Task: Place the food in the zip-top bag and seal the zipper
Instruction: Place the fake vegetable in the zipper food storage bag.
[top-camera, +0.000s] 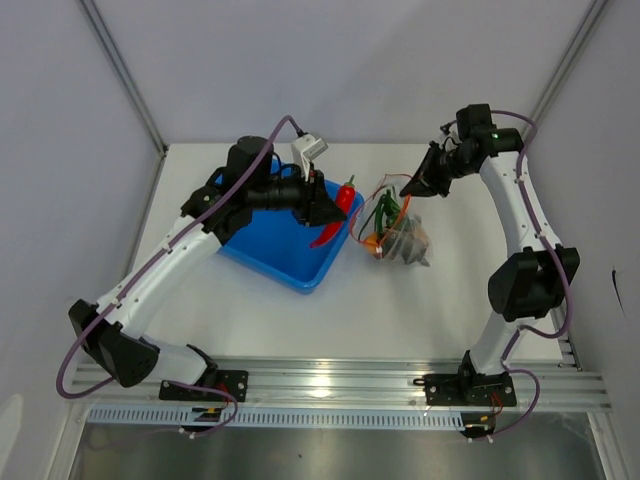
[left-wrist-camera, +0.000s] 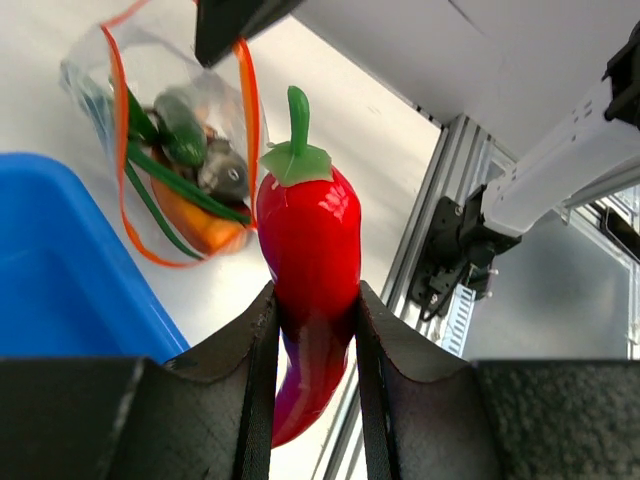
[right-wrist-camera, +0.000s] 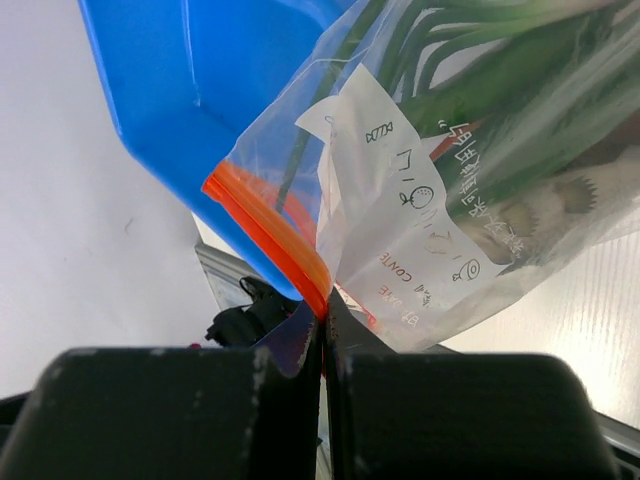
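Red chili (left-wrist-camera: 308, 260) is clamped by L gripper (left-wrist-camera: 315, 300) beside blue tray (left-wrist-camera: 60, 270); zip-top bag (right-wrist-camera: 440, 190) is pinched at zipper (right-wrist-camera: 265, 225) by R gripper (right-wrist-camera: 325, 322).

- A white label (right-wrist-camera: 400, 200) on the clear zip-top bag (right-wrist-camera: 540, 260) carries dark print, which appears tilted in the right wrist view.
- Near its lower edge the letters "CONTE" can be made out. The line runs on, but the rest is too small to read.
- Small outline pictograms stand on the same label, one shaped like an apple, with short strings of characters beside them that I cannot read.
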